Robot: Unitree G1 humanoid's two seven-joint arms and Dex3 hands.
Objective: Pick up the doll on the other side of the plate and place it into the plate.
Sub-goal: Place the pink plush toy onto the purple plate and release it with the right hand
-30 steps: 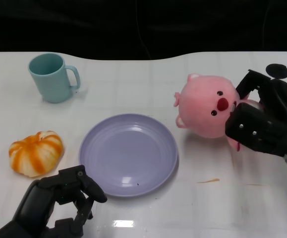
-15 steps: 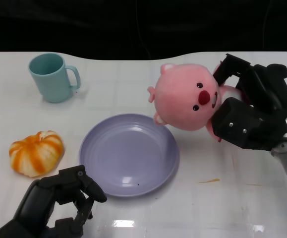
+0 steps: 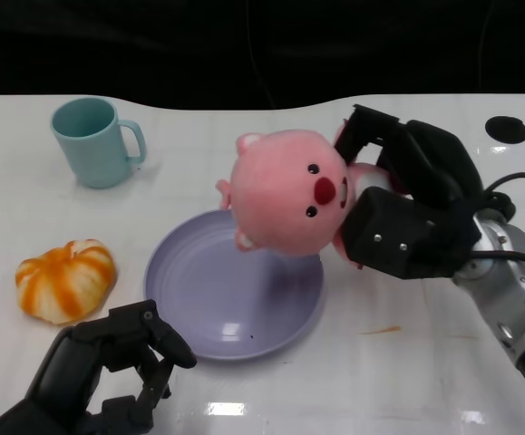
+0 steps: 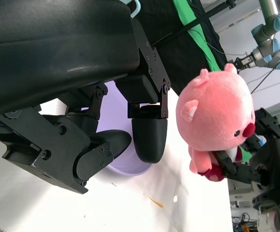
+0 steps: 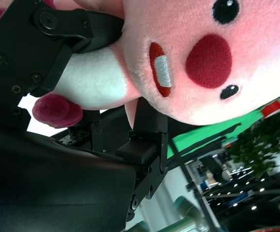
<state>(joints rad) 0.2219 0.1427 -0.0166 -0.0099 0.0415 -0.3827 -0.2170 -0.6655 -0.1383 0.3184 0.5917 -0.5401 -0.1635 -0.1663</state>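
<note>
A lavender plate (image 3: 209,308) sits on a white table (image 3: 407,381) with nothing lying in it. Above its far right rim hangs a pink plush doll (image 3: 285,203), lifted off the table — the right hand (image 3: 405,210) grips its body from the right, fingers wrapped around the pale belly. Beyond the plate to the left stands a teal mug (image 3: 94,140), its inside showing no contents. Left of the plate lies a golden-orange bread roll (image 3: 65,279). Near the plate's front left rim rests the left hand (image 3: 108,372), fingers curled inward — holding nothing.
</note>
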